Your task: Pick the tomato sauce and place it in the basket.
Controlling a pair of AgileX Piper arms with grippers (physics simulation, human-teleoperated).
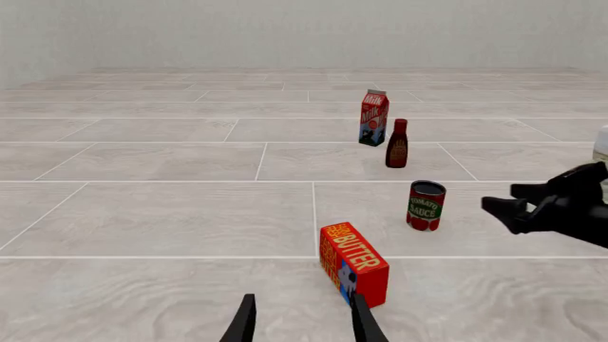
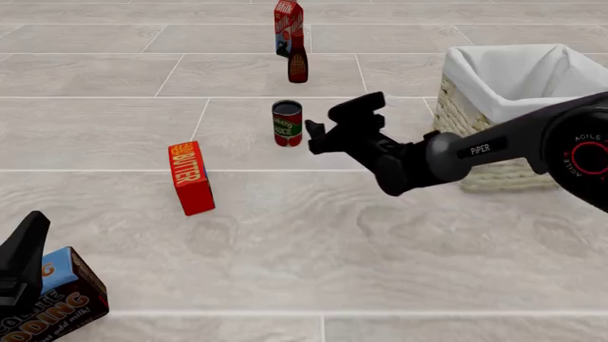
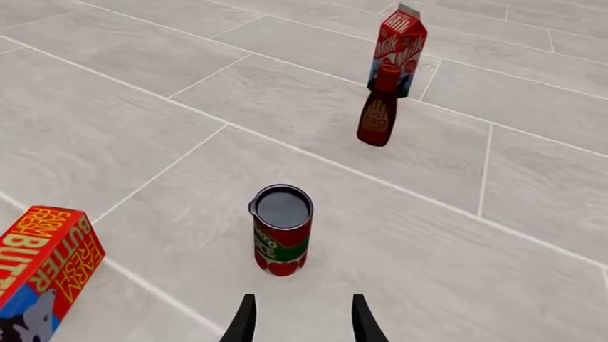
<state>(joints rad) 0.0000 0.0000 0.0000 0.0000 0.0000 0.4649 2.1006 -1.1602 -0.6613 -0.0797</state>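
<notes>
Just at 9 o'clock of the right gripper [image 2: 321,122], fingers spread & empty, stands tomato sauce [image 2: 287,122]: approach step. Next: advance, straddle can, close, carry to basket [image 2: 456,117] at 3 o'clock.

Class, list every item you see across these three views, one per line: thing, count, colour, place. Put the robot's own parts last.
Tomato sauce can: one, red with green band, dark top, upright mid-floor, just ahead of the right hand.
Basket: one, straw-coloured with white lining, on the right side.
Butter box: one, red-orange, standing left of the can and nearer the robot.
Bottle: one, dark red-brown, beyond the can.
Carton: one, tall, red, just behind the bottle.
Pudding box: one, brown and blue, near left corner.
Floor: one, pale tiled surface.
Left hand: black, open, holding nothing.
Right hand: black, open, apart from the can.
</notes>
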